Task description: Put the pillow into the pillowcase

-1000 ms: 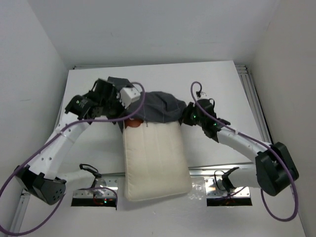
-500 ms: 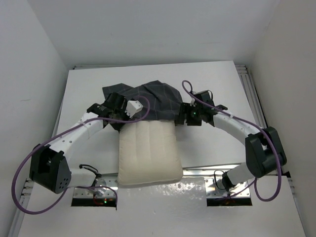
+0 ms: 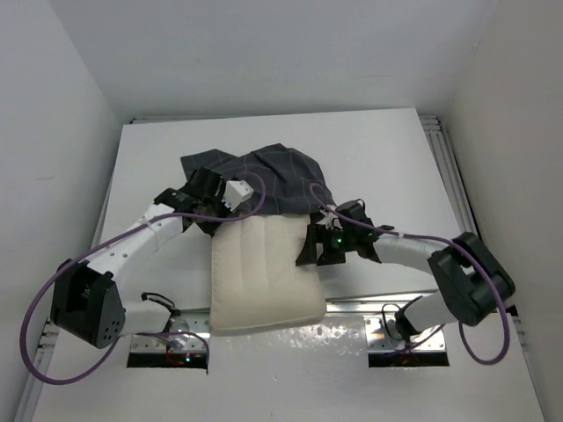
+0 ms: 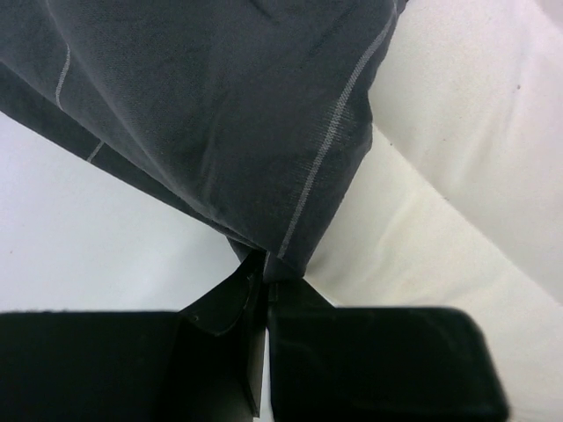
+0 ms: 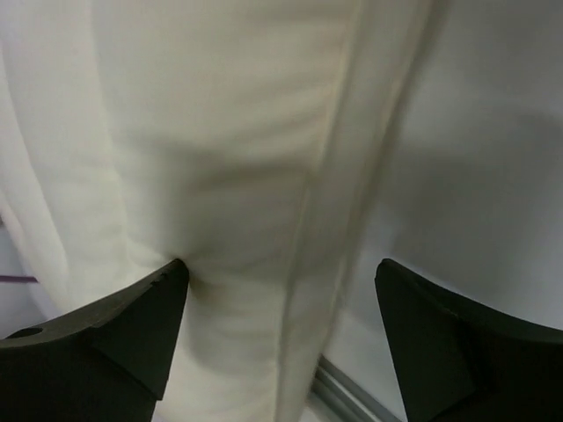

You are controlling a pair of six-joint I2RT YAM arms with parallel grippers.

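Pillow (image 3: 259, 277) is seen lying lengthwise on the table (image 3: 396, 149) between the two arms, with its far end covered by the pillowcase (image 3: 277, 180) and its near end reaching over the metal rail (image 3: 361, 308) at the table's near edge. The pillowcase is bunched in a crumpled heap beyond the pillow and is spread toward the far left. The left gripper (image 3: 214, 211) is placed at the pillow's far left corner. In the left wrist view its fingers (image 4: 220, 343) are pressed together, a hem corner of the pillowcase is pinched between them, and the pillow's cream surface is seen just to the right. The right gripper (image 3: 317, 253) is set low against the pillow's right edge, about midway along it. In the right wrist view its fingers (image 5: 114, 334) are spread wide and the pillow's side seam is straddled. One fingertip is touching the quilted fabric, while the other is held apart over the bare table.
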